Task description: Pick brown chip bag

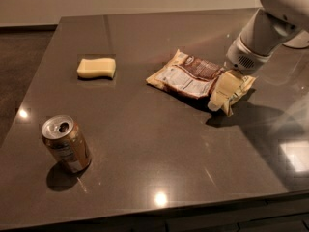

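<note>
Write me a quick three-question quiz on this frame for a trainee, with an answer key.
1. True or false: the sponge lies apart from the brown chip bag, to its left in the camera view.
2. Fill in the blank: the object standing nearest the table's front edge is the ___.
3. Multiple choice: where is the gripper?
A. At the right end of the brown chip bag, low over the table
B. Directly above the sponge
C. Beyond the table's left edge

Key: 1 true; 2 soda can; 3 A.
</note>
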### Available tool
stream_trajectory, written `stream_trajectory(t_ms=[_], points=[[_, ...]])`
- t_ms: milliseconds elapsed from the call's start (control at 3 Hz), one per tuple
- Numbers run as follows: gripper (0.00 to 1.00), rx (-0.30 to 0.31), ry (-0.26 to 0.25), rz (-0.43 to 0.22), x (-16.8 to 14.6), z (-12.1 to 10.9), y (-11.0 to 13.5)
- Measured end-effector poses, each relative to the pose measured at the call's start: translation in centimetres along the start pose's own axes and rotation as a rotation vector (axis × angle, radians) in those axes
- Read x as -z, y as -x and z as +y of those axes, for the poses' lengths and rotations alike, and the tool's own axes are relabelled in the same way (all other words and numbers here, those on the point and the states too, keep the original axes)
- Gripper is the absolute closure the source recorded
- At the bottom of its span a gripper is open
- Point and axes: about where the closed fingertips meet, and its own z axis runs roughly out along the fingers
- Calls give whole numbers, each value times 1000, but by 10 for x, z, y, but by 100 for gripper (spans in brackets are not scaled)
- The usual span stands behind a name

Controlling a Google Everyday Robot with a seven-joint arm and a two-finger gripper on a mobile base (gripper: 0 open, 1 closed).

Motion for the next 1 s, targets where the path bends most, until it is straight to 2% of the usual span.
stream_trajectory(t_ms=[333, 1000], points=[[19, -7, -13, 14, -3, -4, -1], [65, -3, -19, 20, 3, -11, 4]])
